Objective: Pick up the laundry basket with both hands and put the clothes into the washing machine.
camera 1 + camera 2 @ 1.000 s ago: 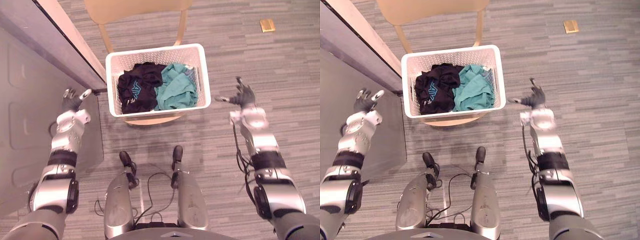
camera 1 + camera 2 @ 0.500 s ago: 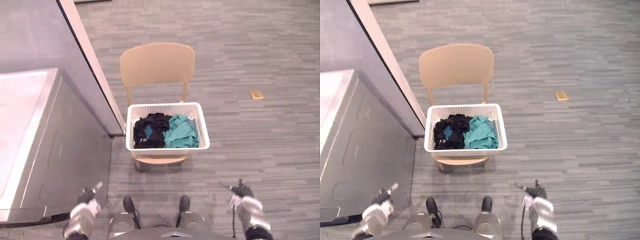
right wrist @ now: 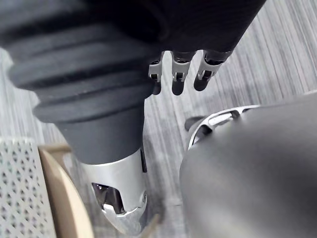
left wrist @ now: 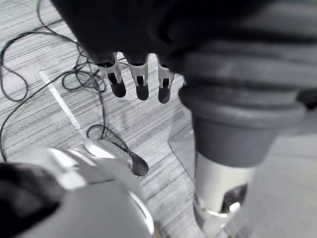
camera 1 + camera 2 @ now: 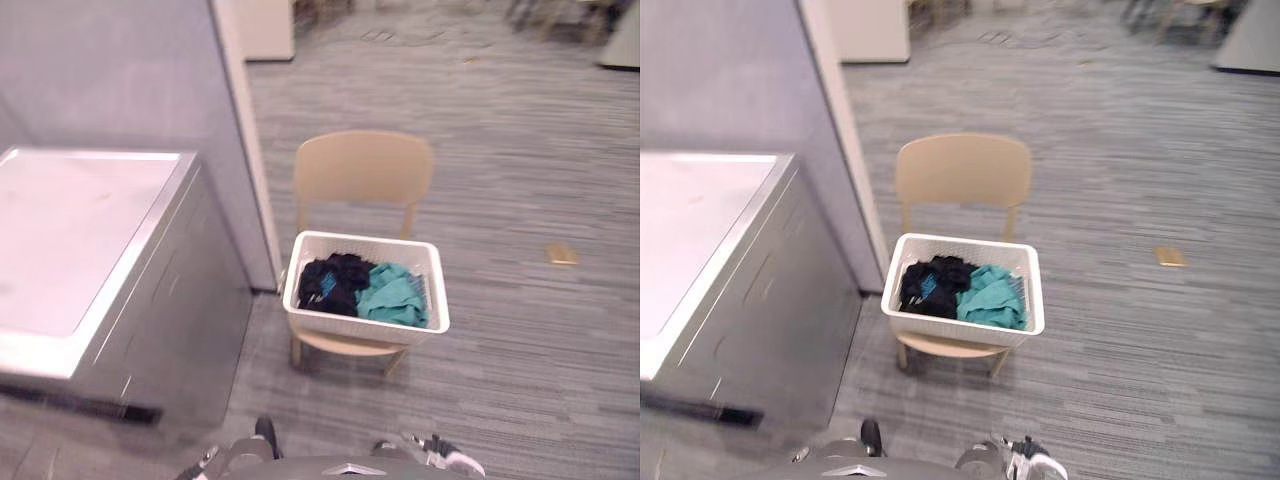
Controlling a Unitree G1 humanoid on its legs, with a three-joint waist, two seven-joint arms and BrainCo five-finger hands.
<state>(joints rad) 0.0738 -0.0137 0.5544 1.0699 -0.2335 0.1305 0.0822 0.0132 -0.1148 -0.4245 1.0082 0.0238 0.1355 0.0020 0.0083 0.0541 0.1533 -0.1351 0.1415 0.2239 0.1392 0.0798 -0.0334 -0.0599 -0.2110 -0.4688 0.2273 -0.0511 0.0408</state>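
From my head, the white laundry basket (image 5: 366,326) sits on the seat of a tan chair (image 5: 362,168), untouched. Inside it a black garment (image 5: 330,284) lies on my left side, touching a teal garment (image 5: 393,300) on my right. The grey washing machine (image 5: 85,235) stands to my left of the chair, against a grey wall (image 5: 120,75), with its flat top facing up. A small tan object (image 5: 1170,257) lies on the striped carpet (image 5: 1140,160), well apart on my right.

Along my left wrist, my left hand (image 4: 141,83) hangs over the carpet with its dark-tipped fingers straight and relaxed, the thumb (image 4: 218,198) apart from them, and nothing in its grasp.

Along my right wrist, my right hand (image 3: 177,79) is just as slack: fingers straight, thumb (image 3: 119,198) spread away, holding nothing. Past that thumb I see a corner of the basket's perforated wall and the chair's tan edge beside it, neither touching me.
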